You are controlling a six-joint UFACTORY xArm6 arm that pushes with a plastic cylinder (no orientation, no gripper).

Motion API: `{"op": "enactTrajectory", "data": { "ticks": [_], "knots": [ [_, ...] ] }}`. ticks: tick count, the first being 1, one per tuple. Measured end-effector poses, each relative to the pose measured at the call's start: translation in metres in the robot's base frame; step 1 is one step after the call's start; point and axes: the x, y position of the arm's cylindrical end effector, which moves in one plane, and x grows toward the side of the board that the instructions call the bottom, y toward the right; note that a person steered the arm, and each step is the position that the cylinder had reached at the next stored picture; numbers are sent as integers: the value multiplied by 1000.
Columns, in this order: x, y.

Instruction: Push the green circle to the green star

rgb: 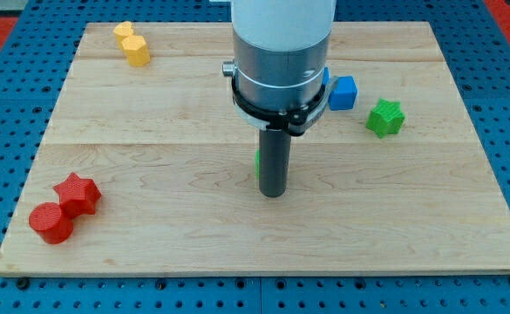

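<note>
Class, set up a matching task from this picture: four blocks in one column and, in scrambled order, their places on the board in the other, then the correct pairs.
Blocks:
1. green star
2. yellow blocks
3. red blocks
4. blue cube

Places:
A. the view's bottom left
B. the view's top left
C. far right of the board, right of the blue block
D. just right of the arm's grey collar

Pairs: 1-C, 2-B, 3-A, 4-D
</note>
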Motion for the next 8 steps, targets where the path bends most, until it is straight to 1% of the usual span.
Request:
{"op": "enactTrajectory", "data": {
  "ticks": [1, 2, 4, 5, 6, 8],
  "knots": [
    [8, -3],
    [16, -38],
    [-7, -44],
    [-21, -36],
    [-31, -10],
    [-44, 59]
  ]
}}
